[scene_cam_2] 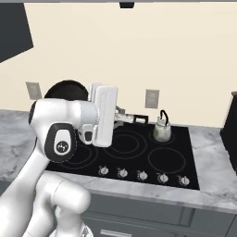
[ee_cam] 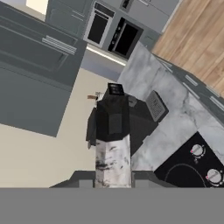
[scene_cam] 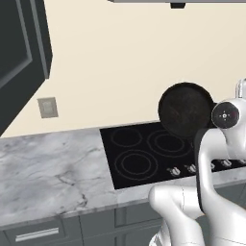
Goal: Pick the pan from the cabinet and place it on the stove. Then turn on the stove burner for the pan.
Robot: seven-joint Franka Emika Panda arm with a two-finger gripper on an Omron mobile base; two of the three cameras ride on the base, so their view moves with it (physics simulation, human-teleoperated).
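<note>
The pan (scene_cam: 186, 110) is a dark round shallow dish held up in the air, tipped nearly on edge with its face toward the left base camera. It hangs above the rear of the stove (scene_cam: 137, 156). From the right base view the pan (scene_cam_2: 67, 88) peeks out behind my white arm, and its thin handle (scene_cam_2: 139, 119) sticks out to the right. In the hand view the handle (ee_cam: 113, 131) runs straight up from between my fingertips. My gripper (ee_cam: 113, 178) is shut on the handle. The cabinet (scene_cam: 21, 53) is at the upper left, its dark door swung open.
A pale kettle (scene_cam_2: 161, 130) stands on the stove's rear right burner. A row of knobs (scene_cam_2: 142, 175) lines the stove's front edge. Grey marble counter (scene_cam: 45, 168) stretches to the left, with drawers (scene_cam: 36, 234) below and a wall outlet (scene_cam: 48, 107) above.
</note>
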